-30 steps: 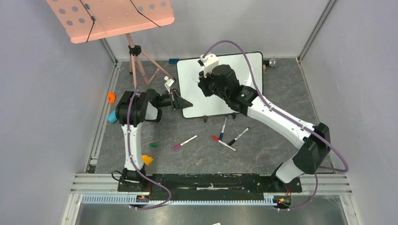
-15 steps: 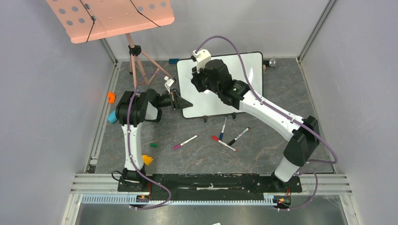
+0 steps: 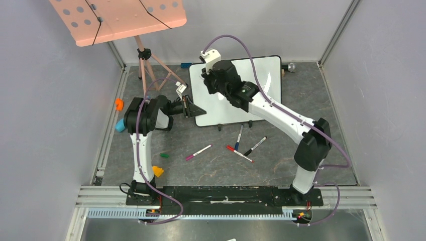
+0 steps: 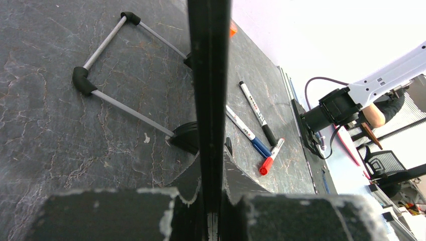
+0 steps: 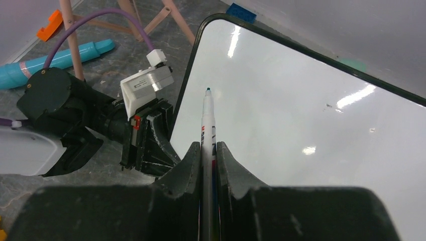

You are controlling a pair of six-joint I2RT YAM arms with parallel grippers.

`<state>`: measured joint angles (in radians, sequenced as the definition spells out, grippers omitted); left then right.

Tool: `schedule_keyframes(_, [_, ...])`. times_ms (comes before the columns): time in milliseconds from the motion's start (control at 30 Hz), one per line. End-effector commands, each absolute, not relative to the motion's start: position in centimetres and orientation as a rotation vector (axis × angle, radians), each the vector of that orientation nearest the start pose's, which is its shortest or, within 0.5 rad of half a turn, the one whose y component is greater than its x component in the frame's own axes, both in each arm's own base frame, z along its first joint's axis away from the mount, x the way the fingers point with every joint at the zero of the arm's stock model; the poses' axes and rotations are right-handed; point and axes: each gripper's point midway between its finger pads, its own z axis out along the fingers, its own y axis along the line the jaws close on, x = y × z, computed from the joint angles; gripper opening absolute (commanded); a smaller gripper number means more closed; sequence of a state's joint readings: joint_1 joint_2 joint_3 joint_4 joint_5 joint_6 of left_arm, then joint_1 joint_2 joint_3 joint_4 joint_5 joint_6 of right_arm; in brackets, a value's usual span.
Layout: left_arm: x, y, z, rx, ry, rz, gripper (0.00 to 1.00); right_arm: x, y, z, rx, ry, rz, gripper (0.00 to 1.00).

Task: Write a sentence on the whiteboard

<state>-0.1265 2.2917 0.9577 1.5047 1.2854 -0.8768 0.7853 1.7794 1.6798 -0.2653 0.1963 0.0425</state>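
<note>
- We count one whiteboard [image 3: 226, 113], at the far middle of the table, with the right arm crossing over it.
- Two grippers, both closed on something.
- The left gripper [image 4: 208, 201] is clamped tight on the whiteboard's left edge, with the black frame pinched between both fingers.
- The right gripper [image 5: 207, 148] is closed on one marker [image 5: 207, 118]. Its teal tip points at the board's upper-left area, near the left edge. We can't tell if the tip touches.
- In the right wrist view the board face is plain white with glare streaks.
- Four loose markers lie on the table just in front of the board: purple marker [image 3: 198, 152], blue marker [image 3: 239, 137], black marker [image 3: 255, 146], red marker [image 3: 239, 153].
- Blue, black and red lie close together; purple lies apart to their left.
- That makes five markers in all.
- One pink stand [image 3: 118, 17] is at the far left, its tripod behind the left arm.
- Four small bits lie around the left arm: orange piece [image 3: 119, 104], teal cylinder [image 3: 119, 125], green piece [image 3: 164, 155], yellow piece [image 3: 157, 171].
</note>
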Motion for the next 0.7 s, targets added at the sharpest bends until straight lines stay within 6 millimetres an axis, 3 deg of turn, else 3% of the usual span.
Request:
schedule_keyframes(0, [37.8, -23.4, 7.9, 0.691, 1.62, -1.615, 0.02, 42.3, 35.9, 30.4, -0.547, 1.804, 0.307, 0.0])
schedule_keyframes(667, [37.7, -23.3, 7.9, 0.696, 1.614, -1.602, 0.02, 46.2, 37.0, 28.1, -0.568, 1.818, 0.284, 0.0])
